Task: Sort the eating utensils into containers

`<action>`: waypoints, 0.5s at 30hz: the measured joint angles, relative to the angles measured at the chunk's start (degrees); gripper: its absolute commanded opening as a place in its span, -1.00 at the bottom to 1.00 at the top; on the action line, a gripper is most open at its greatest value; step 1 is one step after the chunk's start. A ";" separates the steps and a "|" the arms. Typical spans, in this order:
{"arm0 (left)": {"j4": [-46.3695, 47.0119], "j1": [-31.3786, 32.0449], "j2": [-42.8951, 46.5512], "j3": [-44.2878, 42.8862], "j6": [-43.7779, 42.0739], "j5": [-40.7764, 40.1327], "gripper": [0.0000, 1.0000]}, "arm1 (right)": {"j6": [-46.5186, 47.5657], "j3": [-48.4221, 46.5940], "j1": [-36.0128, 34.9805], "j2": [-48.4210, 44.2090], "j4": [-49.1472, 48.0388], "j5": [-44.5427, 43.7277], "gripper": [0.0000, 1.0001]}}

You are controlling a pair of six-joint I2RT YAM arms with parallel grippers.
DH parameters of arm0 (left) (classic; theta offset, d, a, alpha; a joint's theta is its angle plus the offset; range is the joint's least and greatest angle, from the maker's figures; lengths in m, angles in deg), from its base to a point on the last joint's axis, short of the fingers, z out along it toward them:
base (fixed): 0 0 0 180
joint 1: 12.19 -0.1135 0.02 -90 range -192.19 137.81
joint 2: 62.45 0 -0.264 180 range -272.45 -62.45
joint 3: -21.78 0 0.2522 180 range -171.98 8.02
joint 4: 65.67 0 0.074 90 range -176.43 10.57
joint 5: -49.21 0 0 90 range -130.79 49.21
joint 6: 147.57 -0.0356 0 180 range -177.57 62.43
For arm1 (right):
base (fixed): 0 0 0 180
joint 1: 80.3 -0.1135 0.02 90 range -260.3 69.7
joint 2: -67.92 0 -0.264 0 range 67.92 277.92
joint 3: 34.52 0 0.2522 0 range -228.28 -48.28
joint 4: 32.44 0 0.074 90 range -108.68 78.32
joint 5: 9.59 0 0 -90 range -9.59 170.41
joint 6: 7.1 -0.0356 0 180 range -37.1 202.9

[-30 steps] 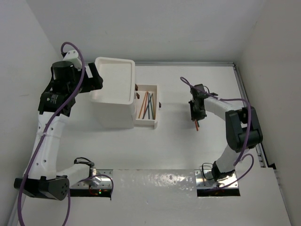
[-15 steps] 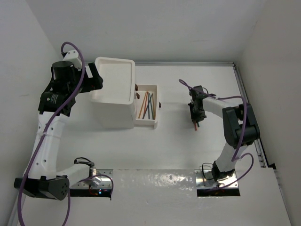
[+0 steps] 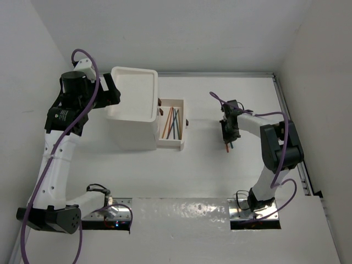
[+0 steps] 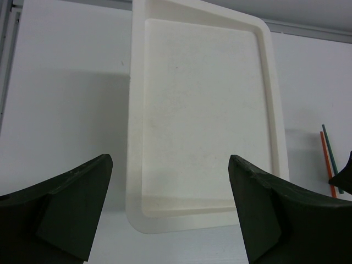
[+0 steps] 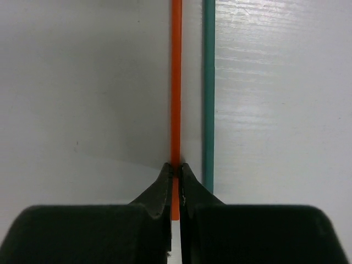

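Right end effector (image 5: 176,170) is pinched all the way shut on a thin orange stick (image 5: 176,82), gripping it near one end. The stick is plain and smooth and lies flat on the table (image 5: 82,82). A matching teal stick (image 5: 208,82) lies just beside it, parallel. From the top cam this pair sits in the right half of the table, about midway between the near and far edges.

Left end effector (image 4: 169,159) is spread wide with nothing in it, hanging over the tray-like top of the white drawer unit (image 4: 278,137) near the far-left corner. One drawer (image 3: 169,144) is pulled out toward the right edge, with a bunch of orange, teal, blue and green sticks (image 3: 171,122) inside and a dark brown knob (image 3: 187,122) on its front.
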 measured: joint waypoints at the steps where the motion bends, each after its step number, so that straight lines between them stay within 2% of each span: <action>1: 0.00 0.00 0.00 0.00 0.00 0.00 0.69 | -0.31 0.00 -0.02 -0.07 -0.02 0.13 -1.00; 8: 0.02 0.00 -0.04 0.00 0.02 0.02 0.69 | -6.88 -0.90 -4.22 -1.88 0.22 2.54 -1.00; 15: 0.02 0.00 -0.04 0.00 0.02 -0.02 0.69 | -16.57 -13.68 -13.68 -3.76 -2.10 6.05 -1.00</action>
